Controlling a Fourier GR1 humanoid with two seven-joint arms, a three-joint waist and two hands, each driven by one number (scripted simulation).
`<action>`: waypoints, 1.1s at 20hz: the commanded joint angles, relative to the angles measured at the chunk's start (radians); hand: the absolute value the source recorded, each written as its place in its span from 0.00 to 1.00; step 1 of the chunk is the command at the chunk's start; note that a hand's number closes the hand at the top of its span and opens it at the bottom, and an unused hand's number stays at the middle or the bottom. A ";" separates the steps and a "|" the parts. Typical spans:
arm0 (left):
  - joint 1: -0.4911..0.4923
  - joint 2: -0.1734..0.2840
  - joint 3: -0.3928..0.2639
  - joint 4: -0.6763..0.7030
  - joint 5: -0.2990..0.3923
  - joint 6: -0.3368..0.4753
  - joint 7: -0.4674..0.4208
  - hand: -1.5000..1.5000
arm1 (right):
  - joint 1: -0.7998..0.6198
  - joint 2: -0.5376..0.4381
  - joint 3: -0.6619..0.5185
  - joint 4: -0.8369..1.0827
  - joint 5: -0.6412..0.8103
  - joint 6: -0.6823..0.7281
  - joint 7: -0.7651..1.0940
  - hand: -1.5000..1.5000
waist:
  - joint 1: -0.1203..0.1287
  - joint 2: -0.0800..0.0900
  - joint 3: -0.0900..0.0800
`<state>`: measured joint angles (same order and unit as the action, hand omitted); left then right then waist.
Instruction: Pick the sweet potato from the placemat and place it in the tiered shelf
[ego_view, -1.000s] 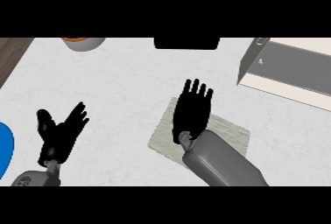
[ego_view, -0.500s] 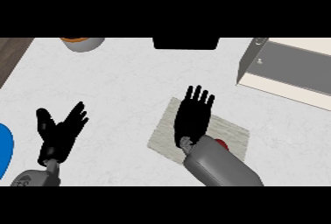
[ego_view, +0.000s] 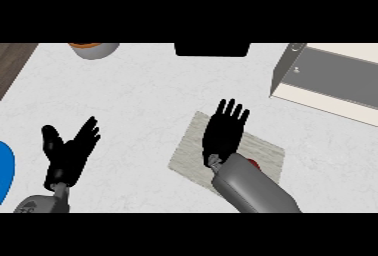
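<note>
Blue could be seen at the lower left edge of the frame, a rounded shape (ego_view: 4, 170) cut off so that it could not be named. Just right of it, in the lower left, the left hand (ego_view: 68, 155) was held open and at rest, fingers straight and spread, nothing in it. At the upper left a grey bowl (ego_view: 94, 50) with something orange inside was cut off by the top edge, and a black block (ego_view: 212, 49) in the upper middle was likewise only partly seen.

Right of centre lay the placemat (ego_view: 190, 150), pale and set at a slant on the white counter (ego_view: 140, 95). Over it the right hand (ego_view: 224, 131) was stretched flat, fingers straight and a little apart, with nothing held. The sweet potato (ego_view: 253, 163) was shown only as a small red patch beside the grey forearm (ego_view: 255, 187), on the placemat below and right of the hand; most of it was hidden by the arm, so its shape and lie could not be made out.

At the upper right stood the tiered shelf (ego_view: 332, 80), well apart from the placemat and cut off by the frame edge.

The picking step was judged to be in hand, with no grasp made. The next move was judged to call for the right hand to be drawn back over the sweet potato and curled round it.
</note>
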<state>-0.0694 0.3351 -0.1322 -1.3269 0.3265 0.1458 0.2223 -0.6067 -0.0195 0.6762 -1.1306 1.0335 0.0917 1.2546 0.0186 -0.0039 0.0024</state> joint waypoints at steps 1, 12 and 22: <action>0.011 -0.003 -0.008 -0.017 0.001 -0.005 0.033 0.50 | -0.025 0.019 0.007 0.018 0.015 0.024 0.233 0.00 | 0.001 0.001 -0.003; 0.032 -0.005 0.024 0.034 -0.018 -0.045 -0.031 0.50 | -0.015 0.019 -0.007 0.131 0.049 -0.125 0.135 0.00 | -0.001 0.007 -0.003; -0.022 -0.017 0.027 -0.016 -0.033 -0.014 0.064 0.50 | -0.004 0.019 0.044 0.231 -0.119 -0.041 -0.037 1.00 | 0.003 0.007 -0.002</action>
<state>-0.0720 0.3155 -0.1092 -1.3293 0.2974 0.1260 0.2416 -0.6428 -0.0095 0.6553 -0.9625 0.9501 0.0489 1.1334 0.0280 -0.0165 -0.0023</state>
